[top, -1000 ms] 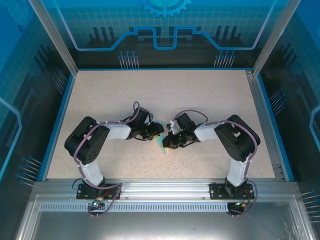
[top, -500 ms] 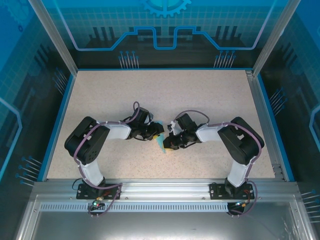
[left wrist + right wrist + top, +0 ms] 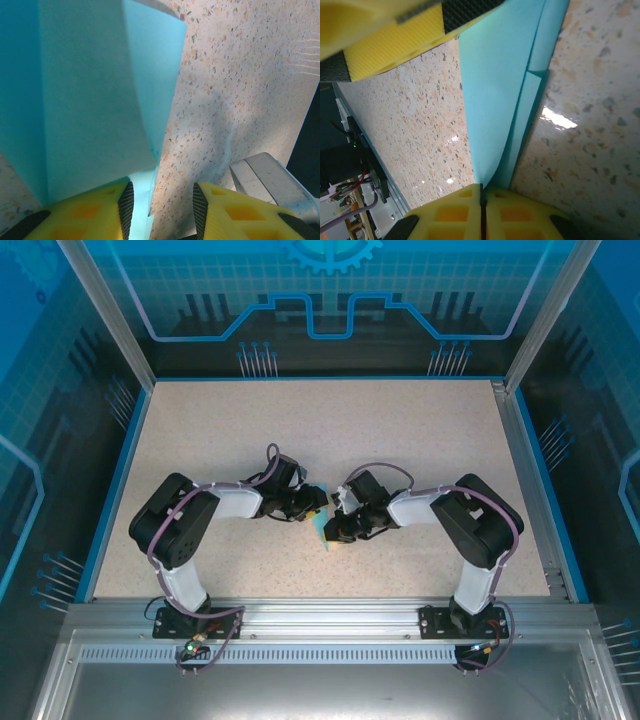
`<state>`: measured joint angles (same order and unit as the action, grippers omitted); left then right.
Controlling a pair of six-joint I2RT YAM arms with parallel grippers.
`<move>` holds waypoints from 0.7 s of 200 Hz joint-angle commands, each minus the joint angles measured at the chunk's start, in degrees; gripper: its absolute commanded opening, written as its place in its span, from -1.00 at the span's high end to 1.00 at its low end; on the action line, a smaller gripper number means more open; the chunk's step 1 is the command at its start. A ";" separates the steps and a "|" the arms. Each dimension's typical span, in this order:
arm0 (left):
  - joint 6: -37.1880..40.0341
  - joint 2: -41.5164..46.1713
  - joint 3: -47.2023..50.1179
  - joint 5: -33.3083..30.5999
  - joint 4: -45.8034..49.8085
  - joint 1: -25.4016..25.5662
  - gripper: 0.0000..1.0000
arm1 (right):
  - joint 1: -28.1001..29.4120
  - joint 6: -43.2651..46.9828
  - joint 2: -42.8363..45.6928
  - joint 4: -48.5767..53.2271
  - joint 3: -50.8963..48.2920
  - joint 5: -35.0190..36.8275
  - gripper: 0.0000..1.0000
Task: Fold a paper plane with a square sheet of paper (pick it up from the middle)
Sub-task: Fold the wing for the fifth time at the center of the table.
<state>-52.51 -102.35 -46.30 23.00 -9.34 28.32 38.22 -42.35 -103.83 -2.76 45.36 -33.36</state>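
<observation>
Since a second ago the right arm (image 3: pixel 478 518) has shifted its elbow a little and nudged its hand slightly leftward, closer to its partner, while the left arm (image 3: pixel 185 525) has hardly stirred. Both hands meet near the middle of the speckled table (image 3: pixel 400 430), tip to tip, with the cyan paper (image 3: pixel 95 100) caught between them as a small bright patch. It is already partly folded: flaps overlap, and a straight crease edge runs along it. The right gripper (image 3: pixel 482 200) has its yellow fingers pressed tight together, pinching one edge of the paper right in the seam. The left gripper (image 3: pixel 162 199) stands part way apart, bare tabletop showing in the gap; the paper lies against the inner side of one finger (image 3: pixel 85 210) and spreads away over it, not clamped. From the right wrist, a yellow left fingertip (image 3: pixel 385 45) sits at the paper's far end. Whether the paper rests on the table or hangs just above it, I cannot tell.
</observation>
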 commanded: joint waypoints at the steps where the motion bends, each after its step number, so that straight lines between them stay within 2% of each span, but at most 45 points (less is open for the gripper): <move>1: 0.56 -0.80 -0.21 -1.82 3.45 -0.18 0.20 | 1.77 0.82 0.82 5.70 -1.35 -0.21 0.79; 76: 0.69 -1.19 -0.50 -1.86 3.85 -0.16 0.20 | 2.10 -0.01 1.32 4.35 -2.38 -2.12 0.85; 140: 0.66 -1.30 -0.77 -1.82 4.20 -0.12 0.20 | 2.83 0.48 1.11 5.39 -2.84 -1.65 0.78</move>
<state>-52.51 -102.35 -46.48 23.46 -8.62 28.36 39.35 -42.37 -102.65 -2.57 44.21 -33.06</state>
